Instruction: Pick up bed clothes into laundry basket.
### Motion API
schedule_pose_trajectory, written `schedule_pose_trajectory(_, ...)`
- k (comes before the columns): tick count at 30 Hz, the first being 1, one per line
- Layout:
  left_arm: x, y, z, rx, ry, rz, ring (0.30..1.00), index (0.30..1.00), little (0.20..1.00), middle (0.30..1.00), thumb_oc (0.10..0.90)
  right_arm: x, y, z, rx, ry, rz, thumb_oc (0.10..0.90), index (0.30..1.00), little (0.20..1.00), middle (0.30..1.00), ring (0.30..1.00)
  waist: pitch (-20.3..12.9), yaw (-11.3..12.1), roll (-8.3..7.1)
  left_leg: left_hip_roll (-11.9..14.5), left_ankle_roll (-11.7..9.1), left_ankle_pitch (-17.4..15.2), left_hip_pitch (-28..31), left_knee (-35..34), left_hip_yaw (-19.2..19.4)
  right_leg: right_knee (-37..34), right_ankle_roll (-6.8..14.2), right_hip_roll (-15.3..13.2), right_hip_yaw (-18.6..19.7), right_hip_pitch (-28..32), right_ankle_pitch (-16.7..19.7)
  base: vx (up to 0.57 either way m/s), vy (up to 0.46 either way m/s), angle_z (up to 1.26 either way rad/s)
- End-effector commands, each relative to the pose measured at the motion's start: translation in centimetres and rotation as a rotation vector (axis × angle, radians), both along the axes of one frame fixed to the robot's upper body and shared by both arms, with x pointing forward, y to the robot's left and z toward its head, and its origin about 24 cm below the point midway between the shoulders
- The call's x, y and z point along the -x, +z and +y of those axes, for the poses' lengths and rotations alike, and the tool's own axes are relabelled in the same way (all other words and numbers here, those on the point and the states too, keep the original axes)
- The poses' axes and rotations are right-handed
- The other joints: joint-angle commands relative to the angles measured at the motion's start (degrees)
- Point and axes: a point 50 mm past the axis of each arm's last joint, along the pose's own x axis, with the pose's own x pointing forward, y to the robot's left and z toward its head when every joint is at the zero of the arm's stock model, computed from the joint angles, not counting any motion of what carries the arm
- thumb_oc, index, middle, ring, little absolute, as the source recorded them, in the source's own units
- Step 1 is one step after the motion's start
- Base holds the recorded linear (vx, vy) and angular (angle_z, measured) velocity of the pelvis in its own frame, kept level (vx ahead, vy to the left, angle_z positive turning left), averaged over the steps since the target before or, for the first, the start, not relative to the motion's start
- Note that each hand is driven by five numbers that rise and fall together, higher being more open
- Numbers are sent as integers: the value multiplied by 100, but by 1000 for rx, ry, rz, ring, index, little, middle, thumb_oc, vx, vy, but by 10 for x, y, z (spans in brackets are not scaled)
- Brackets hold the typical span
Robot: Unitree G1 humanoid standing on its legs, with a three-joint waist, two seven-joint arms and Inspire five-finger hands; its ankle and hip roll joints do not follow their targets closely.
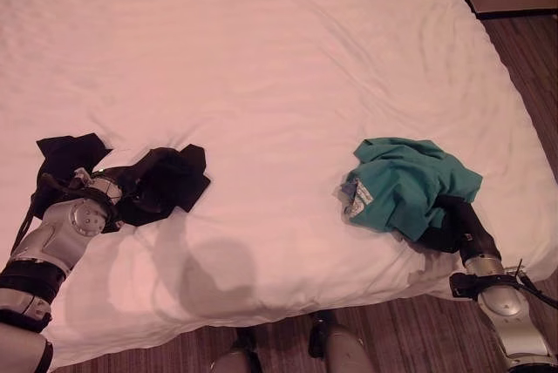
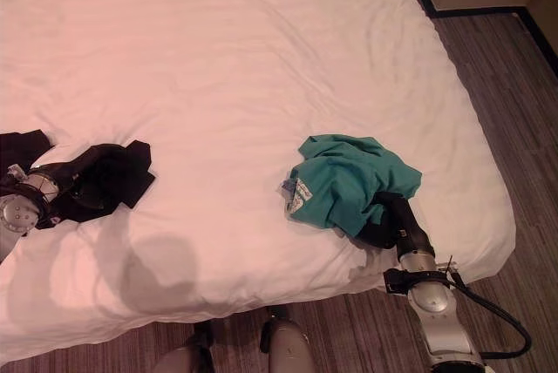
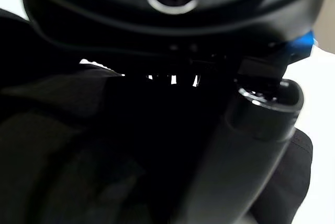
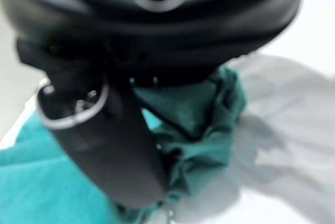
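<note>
Bedding comes first: a white bed sheet (image 1: 261,59) covers the mattress, and on it two garments lie well apart near the robot's edge, a teal garment (image 1: 410,183) on the right and a black garment (image 1: 166,183) on the left. No laundry basket is seen in these views.

The step in hand is judged to be the gathering of both garments. It would be done well if each bundle were bunched fully into its hand before lifting, so that no loose sleeve or hem trails, and if the sheet beneath were left out of the grasp; the lift is best made straight up off the mattress.

The right hand (image 1: 446,227) is tucked under the near edge of the teal garment, with the cloth draped over it. In the right wrist view the thumb (image 4: 107,145) lies against the teal folds, but whether the fingers are closed cannot be told.

The left hand (image 2: 65,183) is buried in the black garment, part of which also lies behind the wrist. Its fingers are hidden in the dark cloth, so their state cannot be told.
</note>
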Motion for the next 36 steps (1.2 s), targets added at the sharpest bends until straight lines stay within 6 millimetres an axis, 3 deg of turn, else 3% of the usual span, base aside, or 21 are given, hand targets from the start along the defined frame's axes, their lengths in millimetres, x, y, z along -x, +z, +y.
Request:
schedule_pose_trajectory(1, 21, -15, 37, 20, 161, 89, 300, 300, 300, 300, 400, -2, -8, -1, 59, 32, 84, 400, 300, 300, 300, 300, 165, 212, 20, 35, 53, 90, -148, 28, 22, 314, 744, -349, 257, 890, -660, 7, 19, -5)
schedule_pose_trajectory(3, 40, -1, 49, 339, 216, -100, 300, 300, 300, 300, 400, -2, -4, -3, 59, 36, 71, 400, 300, 300, 300, 300, 85, 318, 157, -8, 52, 47, -18, 28, -2, 340, 740, -387, 202, 1048, -745, -3, 11, -9)
schedule_pose_trajectory(4, 41, -2, 50, 341, 219, -100, 300, 300, 300, 300, 400, -3, -3, -3, 60, 40, 71, 400, 300, 300, 300, 300, 74, 294, 160, -5, 53, 68, -42, 28, -4, 334, 735, -384, 200, 1028, -726, 8, 1, -10)
schedule_pose_trajectory(5, 46, 0, 52, 531, 239, -199, 300, 300, 300, 300, 400, -5, 5, -4, 53, 31, 30, 400, 300, 300, 300, 300, 44, 342, 191, -20, 53, 42, 18, 28, -18, 347, 730, -396, 193, 1087, -772, 0, 0, 0)
schedule_pose_trajectory(6, 56, -3, 49, 876, 233, -349, 300, 300, 300, 300, 400, -7, 17, -7, 28, 8, -44, 400, 300, 300, 300, 300, -37, 374, 246, -40, 57, 27, 99, 28, -56, 370, 712, -411, 175, 1170, -809, 52, 7, 6)
schedule_pose_trajectory(7, 61, -7, 48, 1032, 228, -408, 300, 300, 300, 300, 400, -9, 24, -10, 24, -9, -80, 400, 300, 300, 300, 300, -93, 388, 269, -50, 57, 20, 140, 28, -82, 376, 703, -421, 162, 1221, -831, 25, 2, 4)
schedule_pose_trajectory(8, 62, -7, 48, 1034, 230, -409, 300, 300, 300, 300, 400, -9, 24, -10, 25, -7, -80, 400, 300, 300, 300, 300, -101, 372, 276, -46, 58, 42, 119, 28, -84, 369, 697, -416, 160, 1204, -809, 57, 1, 2)
schedule_pose_trajectory(9, 68, -12, 45, 1188, 230, -510, 300, 300, 300, 300, 400, -12, 38, -16, 36, -37, -144, 400, 300, 300, 300, 300, -222, 416, 318, -78, 67, -1, 244, 28, -127, 416, 677, -442, 111, 1348, -900, 55, -8, 8)
schedule_pose_trajectory(11, 71, -12, 42, 1232, 223, -555, 300, 300, 300, 300, 400, -13, 45, -17, 39, -45, -177, 400, 300, 300, 300, 300, -295, 412, 337, -89, 76, 14, 266, 28, -152, 422, 658, -445, 91, 1387, -908, 56, -15, 14)
schedule_pose_trajectory(12, 75, -7, 38, 1324, 207, -668, 300, 300, 300, 300, 400, -14, 64, -18, 38, -53, -267, 400, 300, 300, 300, 300, -431, 443, 340, -115, 87, -36, 399, 28, -191, 503, 638, -472, 51, 1532, -1033, 32, -17, 12)
schedule_pose_trajectory(13, 75, -7, 38, 1325, 207, -668, 300, 300, 300, 300, 400, -14, 64, -18, 39, -52, -267, 400, 300, 300, 300, 300, -430, 440, 346, -112, 90, -10, 382, 28, -193, 498, 631, -468, 49, 1519, -1009, 43, -34, 19)
schedule_pose_trajectory(15, 76, 13, 31, 1400, 134, -828, 300, 300, 300, 300, 400, -17, 85, -19, 9, -62, -366, 400, 300, 300, 300, 300, -574, 489, 334, -125, 85, -51, 499, 28, -229, 555, 606, -496, -11, 1677, -1125, 18, -53, 16)
schedule_pose_trajectory(16, 77, 10, 31, 1406, 143, -820, 300, 300, 300, 300, 400, -17, 88, -18, 10, -51, -377, 400, 300, 300, 300, 300, -629, 483, 339, -128, 96, -31, 524, 28, -239, 554, 588, -495, -29, 1714, -1111, 49, -67, 9)
schedule_pose_trajectory(19, 84, 36, 28, 1420, 61, -975, 300, 300, 300, 300, 400, -15, 111, -23, 32, -55, -448, 400, 300, 300, 300, 300, -811, 540, 315, -142, 97, -54, 675, 28, -284, 585, 566, -504, -107, 1920, -1205, 28, -76, 6)
schedule_pose_trajectory(20, 84, 50, 27, 1403, 31, -1032, 300, 300, 300, 300, 400, -17, 131, -22, -25, -54, -556, 400, 300, 300, 300, 300, -931, 566, 299, -139, 75, -81, 767, 28, -300, 608, 554, -501, -166, 2044, -1285, 26, -82, 13)
schedule_pose_trajectory(21, 84, 51, 27, 1403, 31, -1033, 300, 300, 300, 300, 400, -17, 131, -22, -26, -54, -557, 400, 300, 300, 300, 300, -922, 563, 302, -136, 79, -49, 752, 28, -302, 602, 546, -497, -170, 2034, -1256, -1, -83, 22)
schedule_pose_trajectory(25, 97, 73, 31, 1308, 45, -1192, 300, 300, 300, 300, 400, -12, 177, -14, -72, 10, -786, 400, 300, 300, 300, 300, -1164, 630, 250, -82, 7, 3, 892, 28, -352, 593, 465, -402, -269, 2279, -1376, -1, -88, 14)
schedule_pose_trajectory(29, 115, 71, 32, 1315, 87, -1315, 300, 300, 300, 300, 400, -5, 192, -8, -39, 42, -838, 400, 300, 300, 300, 300, -1257, 703, 189, 20, -96, 137, 894, 28, -429, 513, 374, -252, -318, 2408, -1444, -33, -122, 7)
schedule_pose_trajectory(34, 115, 53, 29, 1371, 146, -1287, 300, 300, 300, 300, 400, -3, 195, -4, -41, 63, -856, 400, 300, 300, 300, 300, -1096, 750, 167, 201, -311, 514, 659, 28, -583, 318, 216, 20, -282, 2481, -1472, -135, -133, 11)
schedule_pose_trajectory(35, 109, 41, 18, 1537, 125, -1281, 300, 300, 300, 300, 400, -5, 190, 1, -48, 74, -840, 400, 300, 300, 300, 300, -931, 775, 115, 298, -418, 748, 509, 114, -667, 216, 154, 83, -311, 2497, -1426, -412, -172, 42)
schedule_pose_trajectory(36, 102, 38, 6, 1600, 88, -1250, 300, 300, 300, 300, 400, -7, 189, 3, -35, 72, -828, 400, 300, 300, 300, 300, -717, 813, 35, 251, -441, 658, 335, 688, -980, 231, 109, 24, -264, 2403, -1285, -368, -135, 39)
